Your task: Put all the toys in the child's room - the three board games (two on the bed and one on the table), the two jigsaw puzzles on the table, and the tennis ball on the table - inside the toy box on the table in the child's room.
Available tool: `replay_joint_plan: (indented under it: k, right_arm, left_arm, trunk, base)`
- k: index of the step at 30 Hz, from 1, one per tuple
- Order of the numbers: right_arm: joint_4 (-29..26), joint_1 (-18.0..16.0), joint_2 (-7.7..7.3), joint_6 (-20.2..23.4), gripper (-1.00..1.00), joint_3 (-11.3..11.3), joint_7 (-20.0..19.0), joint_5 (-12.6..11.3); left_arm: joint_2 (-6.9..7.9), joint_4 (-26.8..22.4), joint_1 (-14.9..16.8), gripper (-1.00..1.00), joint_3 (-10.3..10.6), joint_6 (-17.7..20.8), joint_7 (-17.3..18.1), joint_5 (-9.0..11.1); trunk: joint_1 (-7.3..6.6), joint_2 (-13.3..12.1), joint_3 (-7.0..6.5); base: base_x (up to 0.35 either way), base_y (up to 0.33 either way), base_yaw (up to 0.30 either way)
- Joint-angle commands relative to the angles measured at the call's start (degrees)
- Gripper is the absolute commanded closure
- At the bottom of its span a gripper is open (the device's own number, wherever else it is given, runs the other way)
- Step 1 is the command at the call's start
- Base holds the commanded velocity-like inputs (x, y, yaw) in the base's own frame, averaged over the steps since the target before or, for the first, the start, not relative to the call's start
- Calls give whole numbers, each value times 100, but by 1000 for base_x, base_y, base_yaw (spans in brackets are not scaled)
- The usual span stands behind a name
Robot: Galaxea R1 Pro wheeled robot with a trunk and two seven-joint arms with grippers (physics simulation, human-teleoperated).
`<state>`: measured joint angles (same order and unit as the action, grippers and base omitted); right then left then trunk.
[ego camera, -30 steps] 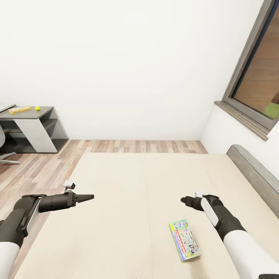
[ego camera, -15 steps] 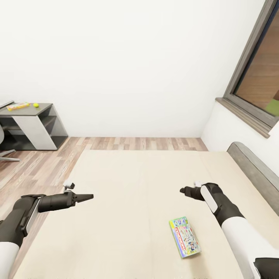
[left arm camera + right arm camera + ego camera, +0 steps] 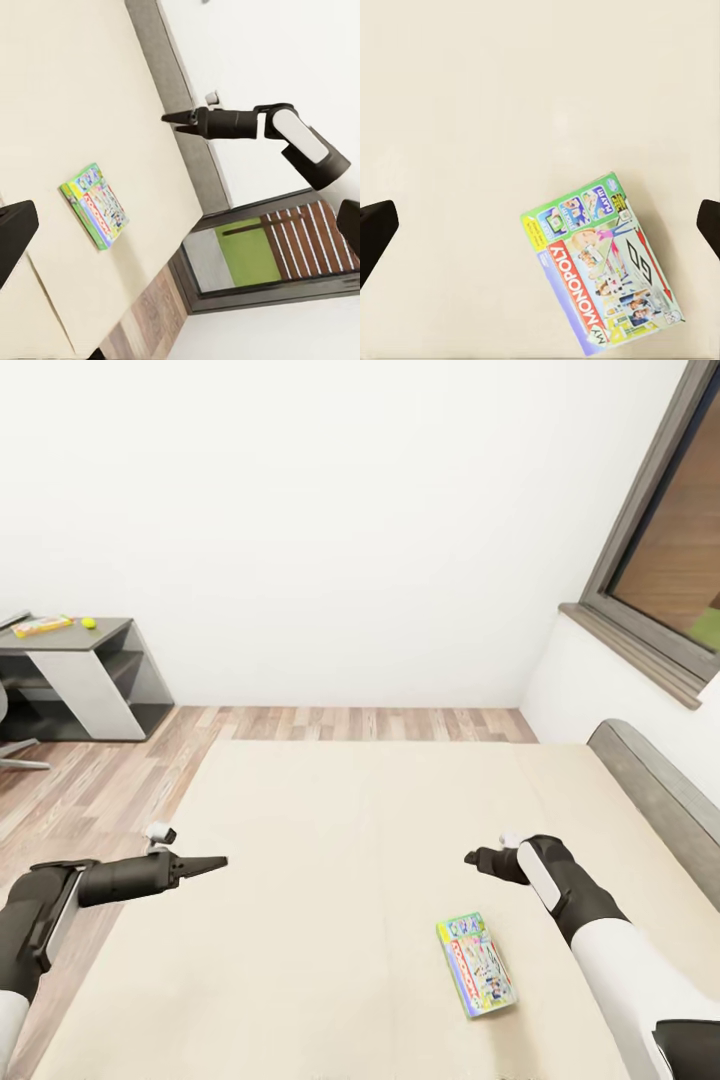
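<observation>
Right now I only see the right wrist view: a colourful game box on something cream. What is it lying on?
Observer: The game box lies on a wide bed with a grey headboard.
Operator: Are there any other toys around?
Observer: Yes, a small yellow-green ball sits on a dark-topped unit by the far wall.
Operator: And the other arm?
Observer: The left end effector is held above the bed's opposite edge, open and empty.
</observation>
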<state>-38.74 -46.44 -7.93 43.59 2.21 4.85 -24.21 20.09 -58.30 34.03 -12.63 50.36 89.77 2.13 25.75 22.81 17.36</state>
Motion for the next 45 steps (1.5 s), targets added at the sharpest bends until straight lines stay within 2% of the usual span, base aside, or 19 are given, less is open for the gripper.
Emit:
replay_joint_plan:
  k: [1, 5, 12, 17, 27, 45]
  right_arm:
    - [4, -2, -4, 19, -100, 24, 49, -59]
    - [32, 1, -1, 10, -100, 28, 45, -58]
    - [47, 3, -9, 5, -100, 33, 34, -58]
    - [50, 3, -14, 8, -100, 34, 28, -59]
    - [51, 3, -22, 4, -100, 35, 25, -58]
    - [48, 0, -8, 13, -100, 19, 17, -58]
  left_arm:
    - [24, -87, -25, -100, -5, 70, 23, 9]
    - [78, -500, -166, -100, -31, 130, 23, 150]
    - [68, -1392, -338, -100, -40, 467, 23, 682]
    - [49, -1825, -394, -100, -32, 624, 23, 859]
    - [79, -2022, -449, -100, -66, 680, 23, 962]
    - [50, -2029, -466, -100, -64, 678, 23, 934]
  trunk:
    - [3, 11, 20]
    - [3, 11, 58]
    - [3, 11, 124]
    - [3, 11, 171]
    - [3, 11, 266]
    - [3, 11, 436]
  base:
    - [0, 0, 0]
    - [0, 0, 0]
    - [0, 0, 0]
    - [0, 0, 0]
    - [0, 0, 0]
    - [0, 0, 0]
